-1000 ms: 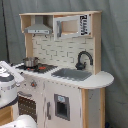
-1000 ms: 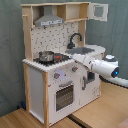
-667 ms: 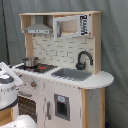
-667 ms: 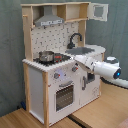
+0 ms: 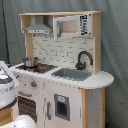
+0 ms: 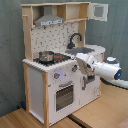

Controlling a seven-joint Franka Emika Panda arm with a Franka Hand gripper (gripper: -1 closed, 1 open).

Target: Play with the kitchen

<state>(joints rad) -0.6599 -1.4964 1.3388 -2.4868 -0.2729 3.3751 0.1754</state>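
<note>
Grey curtain hangs behind everything in both exterior views, and pale wooden boards [image 6: 30, 119] show at the bottom of the second exterior view. Against the curtain stands the kitchen [image 5: 62, 100], white with light-wood sides. In the first exterior view it holds a hood [image 5: 38, 30] and an open microwave door [image 5: 70, 26] up top, a tiled back wall, a black faucet [image 5: 83, 58] over a grey sink [image 5: 71, 74], and a small pot [image 5: 30, 62] on the stovetop by a red burner. Below are an oven door [image 6: 65, 95], knobs and a cupboard door with a dark panel [image 5: 61, 106]. The microwave door carries dark markings at its right edge, too blurred to read; no other writing can be made out. In the second exterior view the white arm [image 6: 107, 69] reaches in from the second exterior view's right, well in front of the counter edge, and covers part of the cabinet front below the sink; its gripper [image 6: 83, 60] sits just beside the counter's front edge near the knobs, and it is released. In the first exterior view only white arm housing [image 5: 7, 85] shows at the first exterior view's left, hiding the oven's left part. Against a second ago, the arm has shifted slightly away from the stovetop; the kitchen's parts lie as before.
</note>
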